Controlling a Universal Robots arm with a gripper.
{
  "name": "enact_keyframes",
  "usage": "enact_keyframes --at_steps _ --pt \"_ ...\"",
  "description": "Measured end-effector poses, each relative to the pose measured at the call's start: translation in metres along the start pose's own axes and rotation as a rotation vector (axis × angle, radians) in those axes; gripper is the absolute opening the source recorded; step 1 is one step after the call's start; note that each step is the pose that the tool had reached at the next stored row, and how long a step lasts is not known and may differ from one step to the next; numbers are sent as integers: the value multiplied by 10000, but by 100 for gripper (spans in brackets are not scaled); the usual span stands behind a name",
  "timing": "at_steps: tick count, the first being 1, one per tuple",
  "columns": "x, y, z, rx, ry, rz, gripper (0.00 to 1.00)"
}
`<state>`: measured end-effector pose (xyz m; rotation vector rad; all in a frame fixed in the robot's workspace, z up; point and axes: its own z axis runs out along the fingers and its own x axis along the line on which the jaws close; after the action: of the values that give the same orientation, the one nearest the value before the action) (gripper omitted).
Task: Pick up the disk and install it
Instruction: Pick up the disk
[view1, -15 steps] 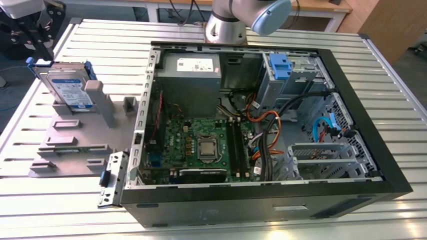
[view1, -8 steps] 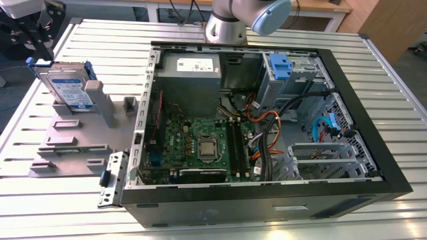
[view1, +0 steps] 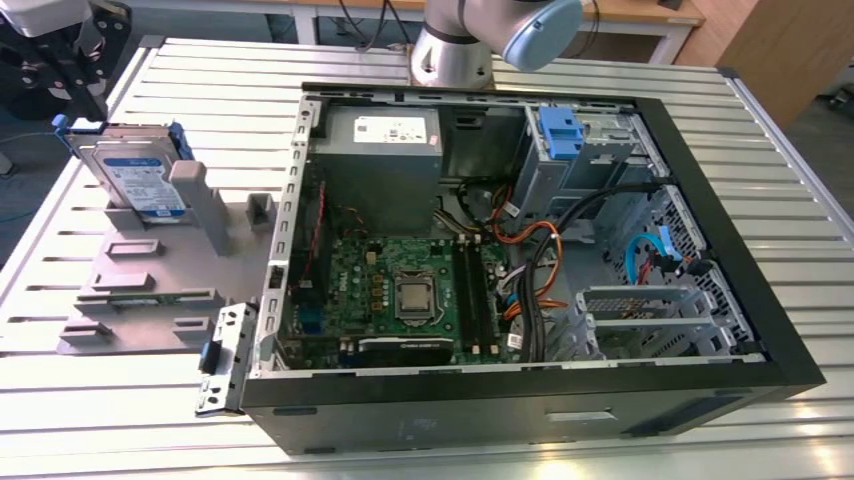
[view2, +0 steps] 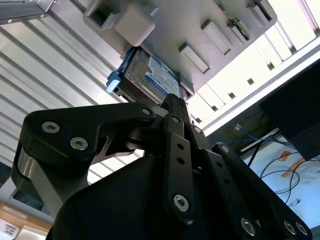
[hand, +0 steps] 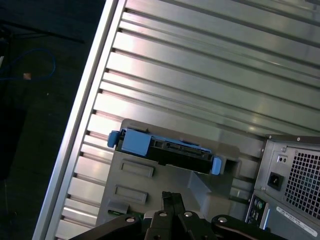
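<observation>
The disk (view1: 134, 178), a silver drive with a white-and-blue label in a blue carrier, stands on edge in a grey holder (view1: 147, 275) on the exterior view's left. My black gripper (view1: 91, 100) hangs just above and behind it, apart from it. In the second wrist view the disk (view2: 152, 77) lies beyond the gripper (view2: 172, 100), whose fingers are pressed together with nothing between them. The first wrist view shows the disk's (hand: 170, 150) top edge and blue carrier tabs ahead of the shut gripper (hand: 170, 196).
An open computer case (view1: 747, 290) lies beside the holder, with a motherboard (view1: 400, 290), cables, a grey power supply (view1: 380, 135) and a drive bay with a blue bracket (view1: 561, 135). Everything rests on a slatted aluminium table (view1: 214, 90). The arm's base (view1: 454, 50) stands behind the case.
</observation>
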<state>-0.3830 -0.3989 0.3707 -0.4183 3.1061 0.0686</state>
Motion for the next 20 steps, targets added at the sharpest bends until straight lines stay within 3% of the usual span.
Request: enact_keyframes --at_steps 20 --pt "0 0 0 -1 5 -105 11"
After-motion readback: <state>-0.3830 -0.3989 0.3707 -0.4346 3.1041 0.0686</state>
